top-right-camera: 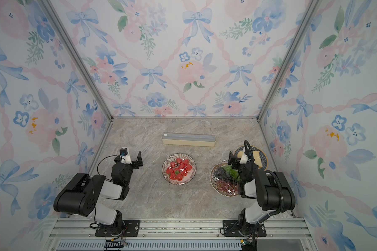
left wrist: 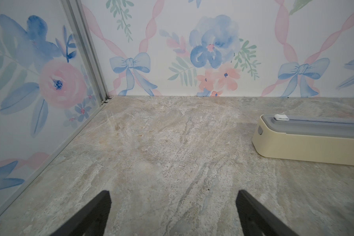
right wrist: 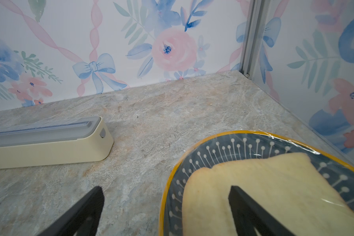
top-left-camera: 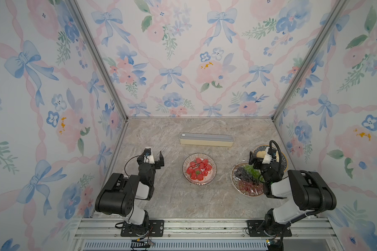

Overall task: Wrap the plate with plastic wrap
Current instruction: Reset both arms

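A striped-rim plate (top-left-camera: 214, 168) of strawberries sits mid-table in both top views, with glossy plastic wrap (top-left-camera: 193, 166) over the fruit. The cream plastic wrap box (top-left-camera: 206, 139) with its grey lid lies shut behind it, and shows too in the left wrist view (left wrist: 307, 143) and right wrist view (right wrist: 49, 147). My left gripper (top-left-camera: 159, 160) hangs open over bare table left of the plate, nothing between its fingers (left wrist: 102, 204). My right gripper (right wrist: 165, 190) is open above the near edge of a wrapped blue plate (right wrist: 223, 143) holding bread (right wrist: 264, 183).
A third plate (top-left-camera: 233, 176) with dark grapes and greens under film sits at the right, partly hidden by my right arm. Floral walls close off the back and both sides. An aluminium rail (top-left-camera: 205, 226) runs along the front edge.
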